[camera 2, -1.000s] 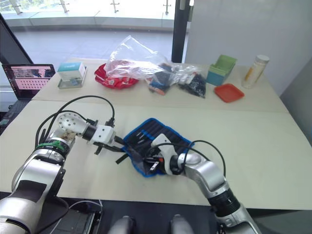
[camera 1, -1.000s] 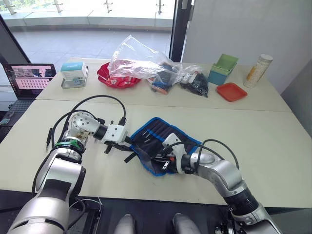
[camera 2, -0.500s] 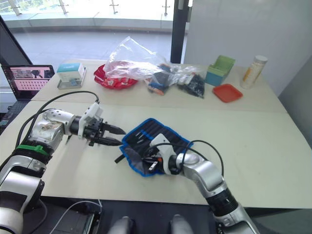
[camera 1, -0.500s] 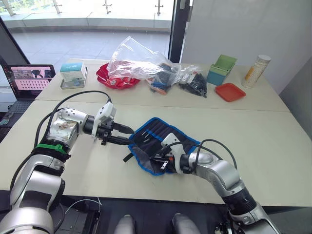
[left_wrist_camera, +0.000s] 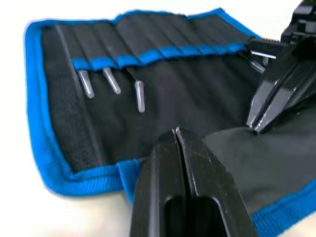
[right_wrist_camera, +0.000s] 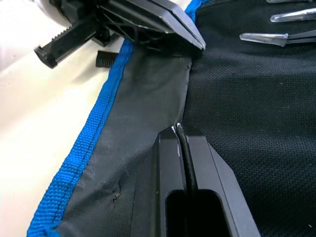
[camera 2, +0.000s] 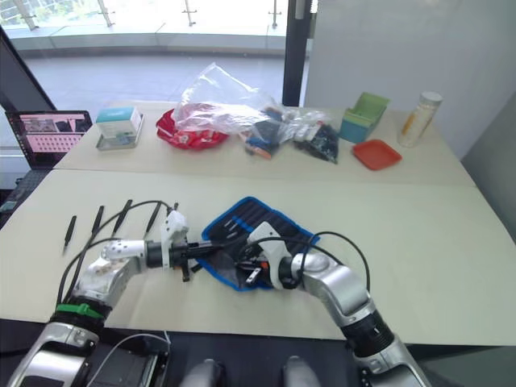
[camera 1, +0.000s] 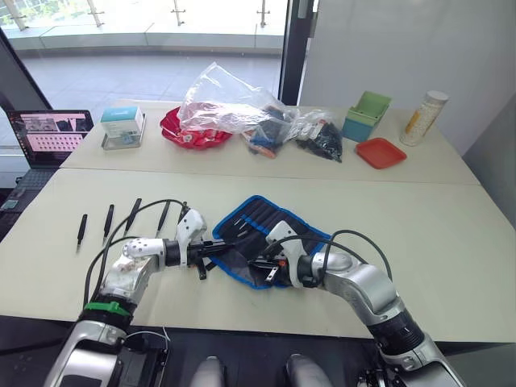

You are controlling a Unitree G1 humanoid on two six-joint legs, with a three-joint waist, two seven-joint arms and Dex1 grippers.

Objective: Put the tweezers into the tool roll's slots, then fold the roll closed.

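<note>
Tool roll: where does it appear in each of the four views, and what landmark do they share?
Left eye view: tool roll just below centre.
Right eye view: just below centre.
Left wrist view: spread beyond left gripper.
Right wrist view: beneath right gripper.
Landmark: blue edging.

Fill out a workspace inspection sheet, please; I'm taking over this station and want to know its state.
Surface: cream table, bare around the work.
Job's things: tool roll open, three capped tips showing from the slots; loose tweezers lie to its left.
Clutter: clear plastic bag, red dish, green container, orange tray, canister, all at the far side.
Grippers: left gripper and right gripper both shut, tips at the roll's grey flap.
Cables: black cable looped along each arm.
Surroundings: laptop, glass wall behind.
</note>
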